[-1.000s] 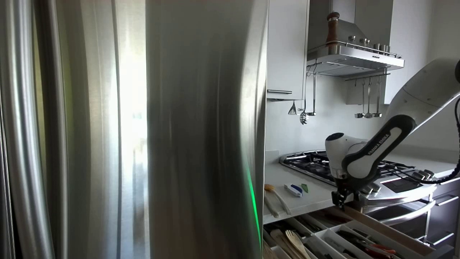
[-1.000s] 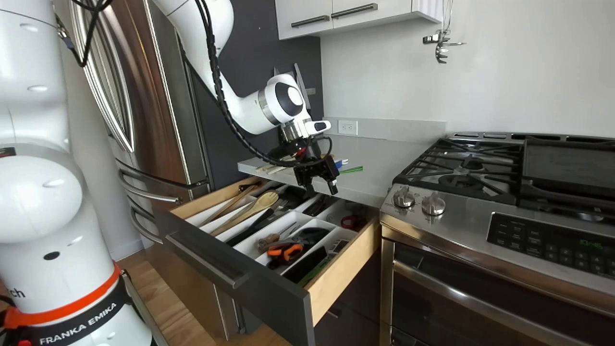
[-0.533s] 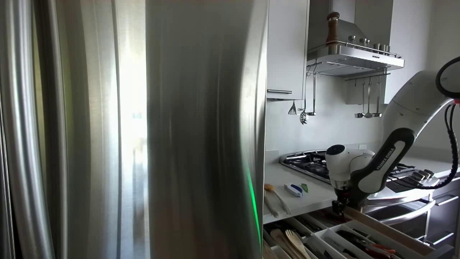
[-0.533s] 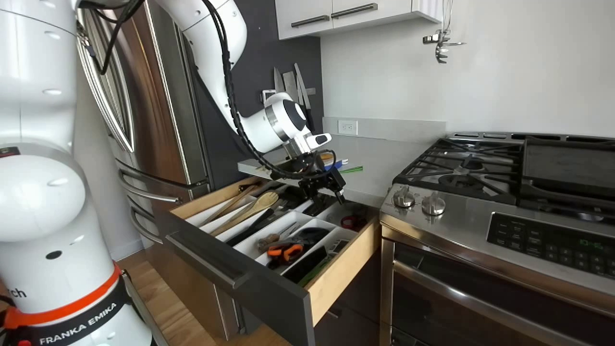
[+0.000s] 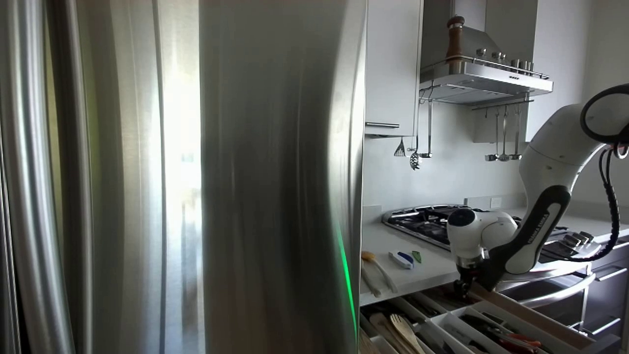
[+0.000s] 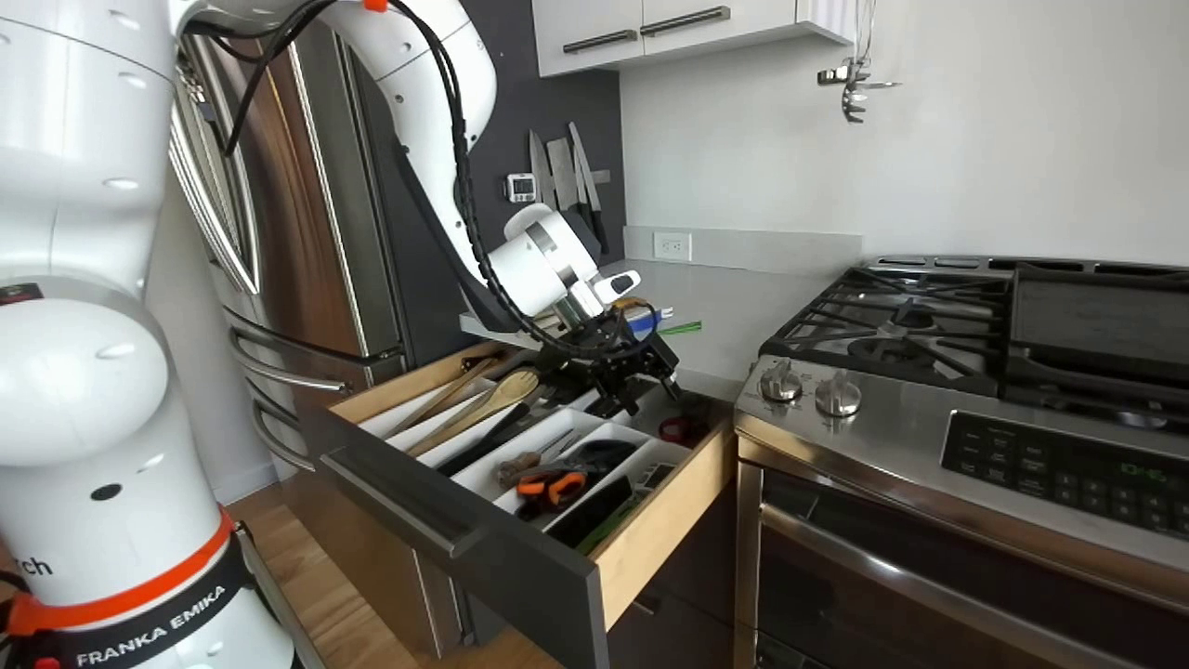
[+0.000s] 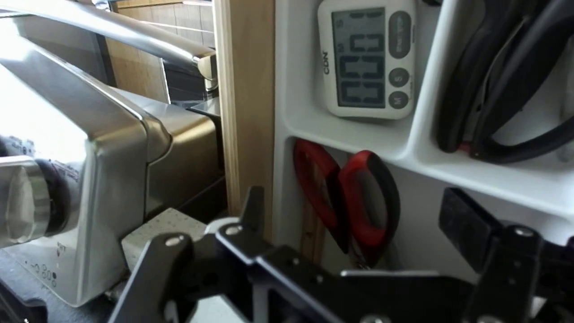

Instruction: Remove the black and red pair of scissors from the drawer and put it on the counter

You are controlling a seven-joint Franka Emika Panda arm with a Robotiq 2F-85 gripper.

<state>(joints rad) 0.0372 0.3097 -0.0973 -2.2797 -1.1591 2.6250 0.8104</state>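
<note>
Over the back of the wide, dark-fronted, pale wooden-sided drawer [image 6: 664,520], the black two-fingered gripper [image 6: 653,400] hangs with its fingers parted and nothing gripped. Going by the wrist view, the black-and-red, loop-handled pair of scissors [image 7: 349,199] lies in a compartment of the white plastic tray [image 7: 426,162], with a white digital timer [image 7: 365,63] in the next compartment at twelve o'clock; the blades run toward six, mostly hidden by the gripper. The step in hand looks like lining up the grasp. The nine-o'clock finger [image 7: 254,206] appears to overlap the drawer's wooden side, so a shift toward three before going down should let both fingers fit astride the loops. Closing low on both handles, then lifting straight up, should free the blades before the swing to the smooth white counter [image 6: 734,297], at the gripper's one o'clock in an exterior view.
</note>
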